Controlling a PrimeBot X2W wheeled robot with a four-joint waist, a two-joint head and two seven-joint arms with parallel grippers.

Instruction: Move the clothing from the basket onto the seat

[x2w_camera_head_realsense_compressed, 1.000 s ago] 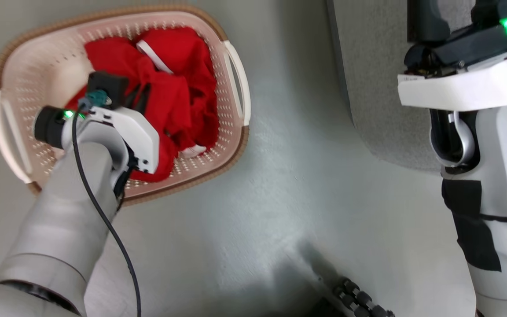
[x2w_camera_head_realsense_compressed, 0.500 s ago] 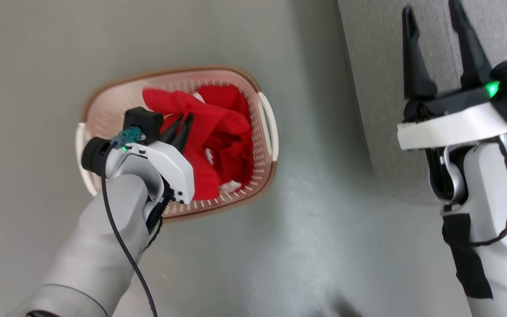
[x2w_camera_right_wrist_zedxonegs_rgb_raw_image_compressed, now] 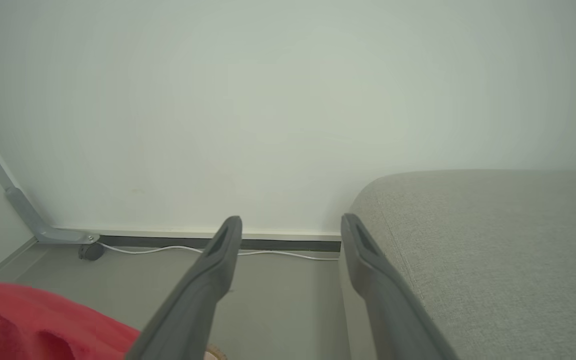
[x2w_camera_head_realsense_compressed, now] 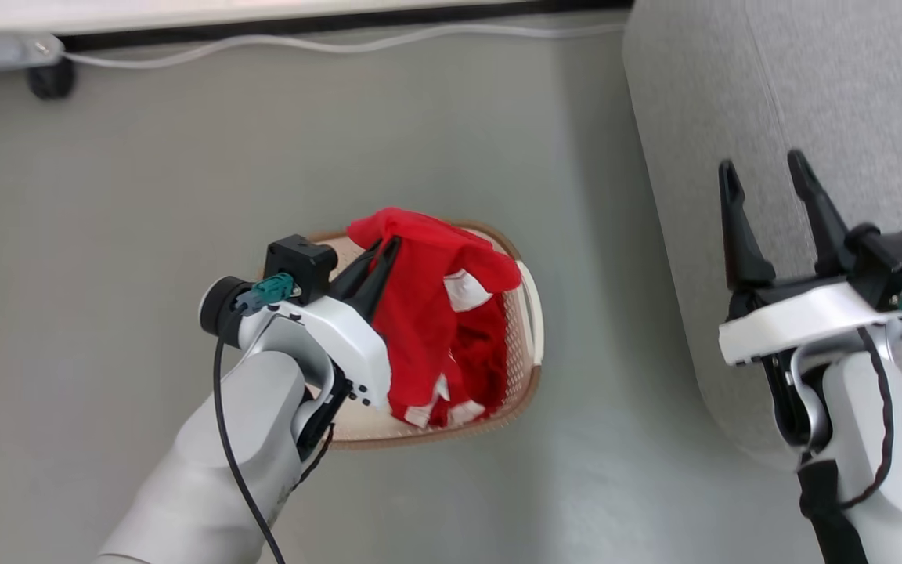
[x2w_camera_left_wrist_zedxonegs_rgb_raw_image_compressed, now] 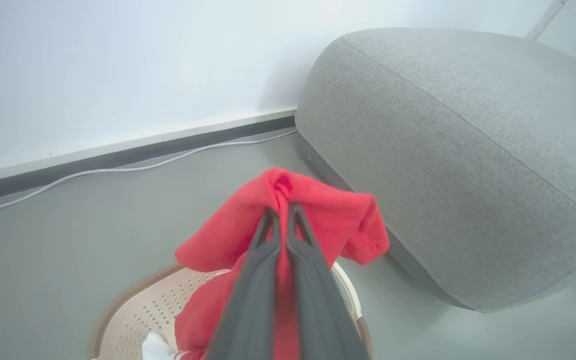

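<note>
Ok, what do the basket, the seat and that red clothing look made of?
Basket: probably moulded plastic, cream, smooth, rows of small holes. Seat: grey woven upholstery, matte, fine weave grain visible. Clothing: soft red fabric with white trim, draping in limp folds; fibre unclear.

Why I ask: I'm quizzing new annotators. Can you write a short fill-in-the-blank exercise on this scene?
1. The left gripper is shut on the clothing, which is ____ in colour.
2. The right gripper, its fingers spread apart, holds ____.
3. In the head view, the basket stands on the floor to the ____ of the seat.

Missing words: red; nothing; left.
</note>
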